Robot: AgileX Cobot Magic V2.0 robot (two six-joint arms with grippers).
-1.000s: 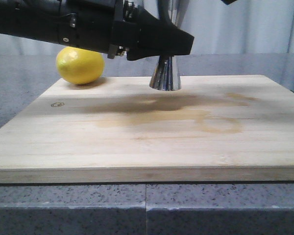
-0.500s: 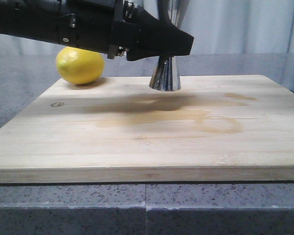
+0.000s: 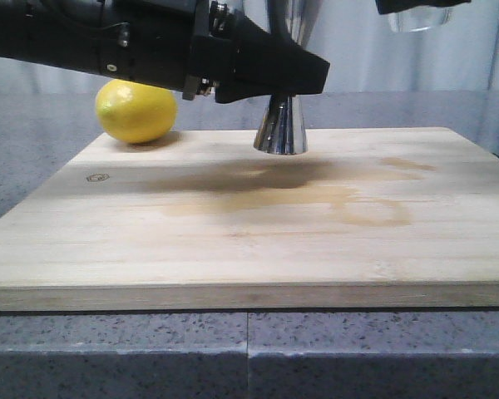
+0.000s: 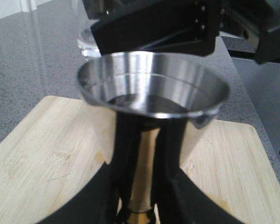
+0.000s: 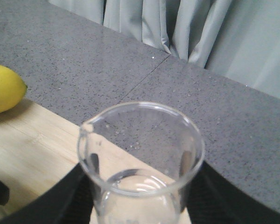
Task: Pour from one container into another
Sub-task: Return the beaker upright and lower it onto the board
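Frankly, my worry is the pour itself: the beaker hangs at the upper right of the front frame, well above and apart from the jigger, and if I tip it from that height or off-line, liquid would miss the narrow steel mouth and land on the cutting board, which already shows damp-looking stains. A second risk is the left gripper nudging the jigger over, since the fingers sit on either side of its waist; they look clenched on the jigger. The right gripper is grasping the beaker around its lower body. In the right wrist view the beaker stands upright, long axis vertical, its pouring lip toward the left of the frame, on the lemon side. The jigger is upright too, base on the board's far middle, open cone facing up. The lemon rests at the board's far left corner, partly over the grey bench.
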